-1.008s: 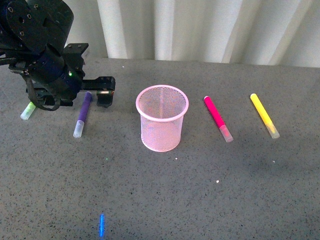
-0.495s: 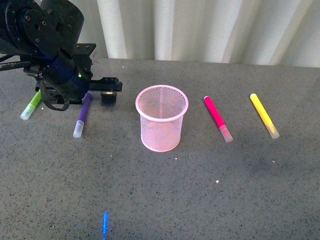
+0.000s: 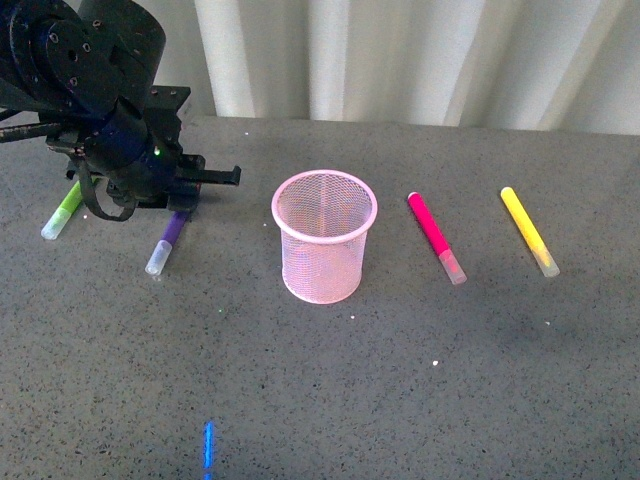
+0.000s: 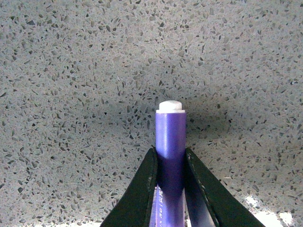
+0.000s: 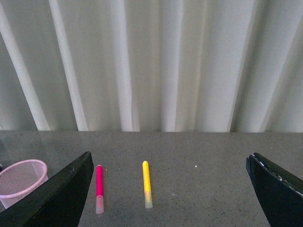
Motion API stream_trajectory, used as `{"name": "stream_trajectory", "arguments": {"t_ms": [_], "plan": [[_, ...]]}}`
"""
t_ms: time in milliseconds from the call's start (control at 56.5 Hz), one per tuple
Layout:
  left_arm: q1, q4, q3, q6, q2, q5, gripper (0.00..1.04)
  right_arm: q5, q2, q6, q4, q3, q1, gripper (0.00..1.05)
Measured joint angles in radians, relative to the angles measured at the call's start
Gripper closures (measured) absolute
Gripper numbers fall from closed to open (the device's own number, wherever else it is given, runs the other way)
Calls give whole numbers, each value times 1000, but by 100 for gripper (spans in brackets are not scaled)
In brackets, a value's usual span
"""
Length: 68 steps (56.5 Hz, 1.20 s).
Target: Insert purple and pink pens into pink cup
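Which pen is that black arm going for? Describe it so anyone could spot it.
Start at the pink mesh cup in the middle and look to the robot's left, where two pens lie. The purple pen is the one nearer the cup, its far end between the jaws of the black left arm. Its dark purple body and clear cap set it apart from the lime-green pen beside it.
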Motion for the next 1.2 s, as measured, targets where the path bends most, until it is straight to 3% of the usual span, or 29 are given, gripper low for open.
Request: {"name": "stream_trajectory", "arguments": {"t_ms": [831, 1061, 1202], "plan": [[33, 114, -40, 10, -105, 6, 92, 0, 0, 0, 0, 0, 0, 7], [86, 258, -133, -1, -286, 47, 92, 0, 0, 0, 0, 0, 0, 7], [104, 457, -284, -84, -437, 51, 92, 0, 0, 0, 0, 0, 0, 7]]}}
